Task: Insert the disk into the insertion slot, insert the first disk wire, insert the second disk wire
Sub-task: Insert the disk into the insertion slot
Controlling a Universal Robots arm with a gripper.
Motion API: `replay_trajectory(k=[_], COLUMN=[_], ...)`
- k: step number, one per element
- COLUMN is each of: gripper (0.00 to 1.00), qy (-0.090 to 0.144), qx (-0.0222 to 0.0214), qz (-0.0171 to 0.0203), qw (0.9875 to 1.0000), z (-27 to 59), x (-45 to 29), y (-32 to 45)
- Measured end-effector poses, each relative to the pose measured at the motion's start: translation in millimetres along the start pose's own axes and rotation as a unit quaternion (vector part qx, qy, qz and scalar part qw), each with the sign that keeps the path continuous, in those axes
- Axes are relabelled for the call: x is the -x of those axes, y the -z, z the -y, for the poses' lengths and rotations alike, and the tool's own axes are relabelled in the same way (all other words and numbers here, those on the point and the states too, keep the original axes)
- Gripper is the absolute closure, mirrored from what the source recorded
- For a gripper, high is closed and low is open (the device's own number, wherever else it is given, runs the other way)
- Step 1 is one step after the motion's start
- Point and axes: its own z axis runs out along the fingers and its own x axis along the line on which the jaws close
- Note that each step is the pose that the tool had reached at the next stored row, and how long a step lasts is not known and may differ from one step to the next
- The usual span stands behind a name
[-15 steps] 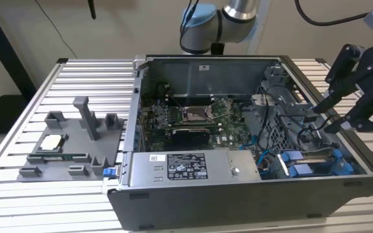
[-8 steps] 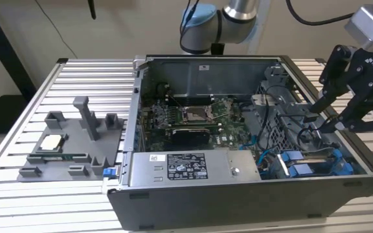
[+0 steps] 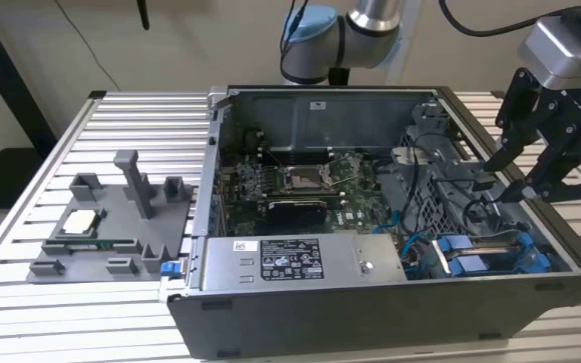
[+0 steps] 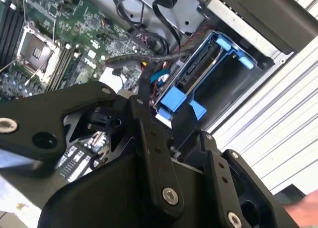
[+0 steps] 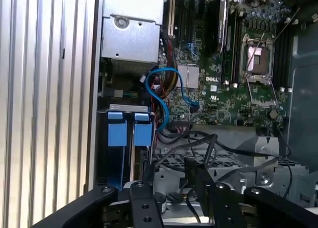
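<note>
Ribbed metal tabletop point(image 3: 119, 113) carries the open computer case point(image 3: 371, 318); pincer point(image 3: 504, 184) hangs spread near the disk point(image 3: 487, 261).

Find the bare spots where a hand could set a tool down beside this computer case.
Free: the slatted table beyond the grey fixture, and the strip nearer the camera. Crowded: the case's corner with cables and blue carrier.

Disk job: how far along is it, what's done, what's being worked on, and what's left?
Done, by the look of it: the disk in its blue carrier sits inside the insertion slot. In hand: the gripper hangs over the black cables beside that bay, though I cannot tell whether it holds one. Left: no wire visibly runs into the disk, so both wire insertions seem outstanding.
</note>
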Motion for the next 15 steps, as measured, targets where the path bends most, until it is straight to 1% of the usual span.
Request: replay_trajectory(k=[1, 6, 9, 11, 15], gripper=[0.55, 0.55, 0.55, 0.55, 0.55], qy=[0.000, 0.003, 0.004, 0.005, 0.005], qx=[-0.0007, -0.0134, -0.0197, -0.0226, -0.0243], qz=[0.0001, -0.0004, 0.0000, 0.0005, 0.0006], qw=[1.0000, 0.9999, 0.9998, 0.9997, 0.9997], z=[-0.3, -3.8, -4.7, -5.0, -5.0], x=[0.8, 12.4, 16.9, 18.5, 17.0], y=[-0.5, -5.4, -8.0, -10.1, -17.0])
